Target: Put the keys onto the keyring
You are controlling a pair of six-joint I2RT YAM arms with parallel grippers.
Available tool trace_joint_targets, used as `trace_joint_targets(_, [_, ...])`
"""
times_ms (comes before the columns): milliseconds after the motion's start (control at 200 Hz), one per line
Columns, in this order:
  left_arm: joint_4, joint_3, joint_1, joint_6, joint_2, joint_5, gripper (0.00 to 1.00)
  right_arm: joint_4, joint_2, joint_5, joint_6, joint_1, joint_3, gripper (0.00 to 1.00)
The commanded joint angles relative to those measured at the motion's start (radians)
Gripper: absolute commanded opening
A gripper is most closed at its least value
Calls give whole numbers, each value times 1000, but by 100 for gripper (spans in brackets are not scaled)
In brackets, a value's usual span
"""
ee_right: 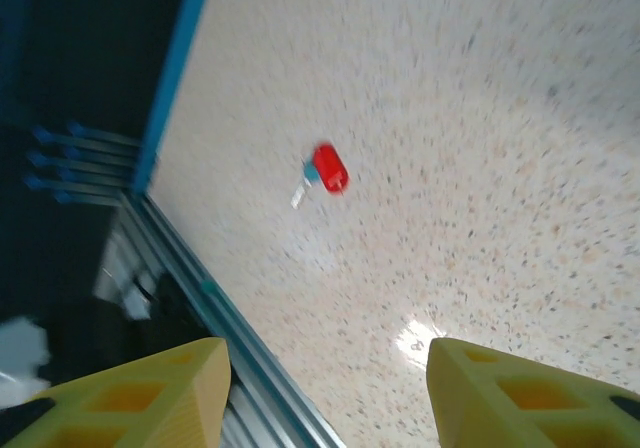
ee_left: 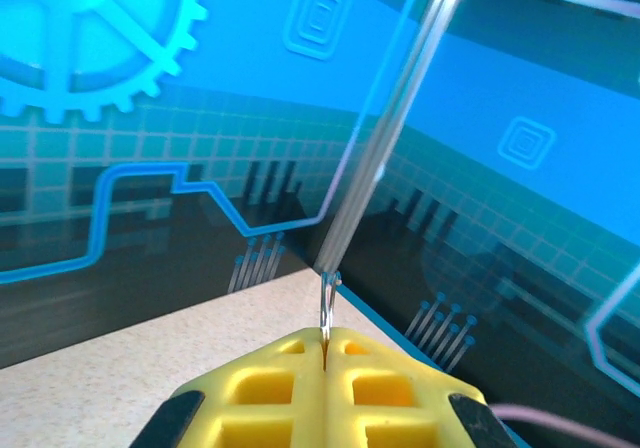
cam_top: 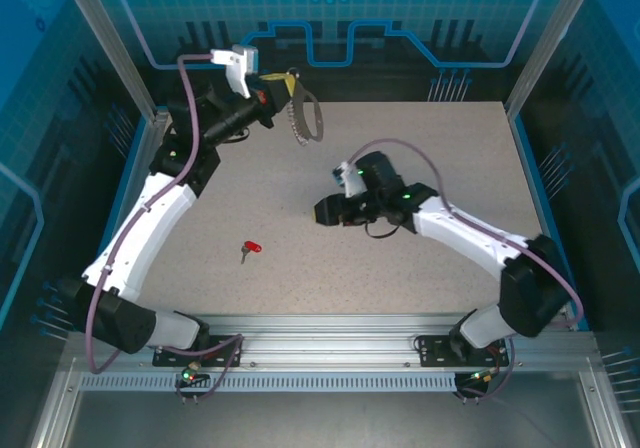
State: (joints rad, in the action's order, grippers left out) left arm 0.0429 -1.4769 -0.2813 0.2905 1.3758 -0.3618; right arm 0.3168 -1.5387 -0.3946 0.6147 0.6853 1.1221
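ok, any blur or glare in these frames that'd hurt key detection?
Right wrist: the key is smeared, looks like motion blur, and there's a glare patch on the table. Left wrist: the left claw is soft up close, backdrop sharper. Top external: even light, key small but crisp.

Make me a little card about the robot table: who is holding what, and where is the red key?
key: red head, silver blade, lying flat on the table, front left part, nothing touching it
keyring: dark loop with a row of silver rings, hanging from the left gripper near the table's far edge
left gripper: shut, pinching a thin wire ring of the keyring
right gripper: open, empty, over the middle of the table, its camera looking at the key
key on keyring: not yet
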Motion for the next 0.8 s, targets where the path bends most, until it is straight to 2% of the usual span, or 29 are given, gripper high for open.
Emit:
trace_joint_targets(0, [32,18,43,37,-16,30,0,92,-117,82,-109,80,104,54])
trace_joint_targets(420, [25,-31,132,45,19,29,0,329,-630,132,-238,219,669,45])
trace_joint_targets(570, [20,-45,172,61,20,7,0,397,-760,142,-248,250,834,41])
trace_joint_targets(795, [57,-41,204,102,29,-2,0,509,-907,194,-261,279,1039,40])
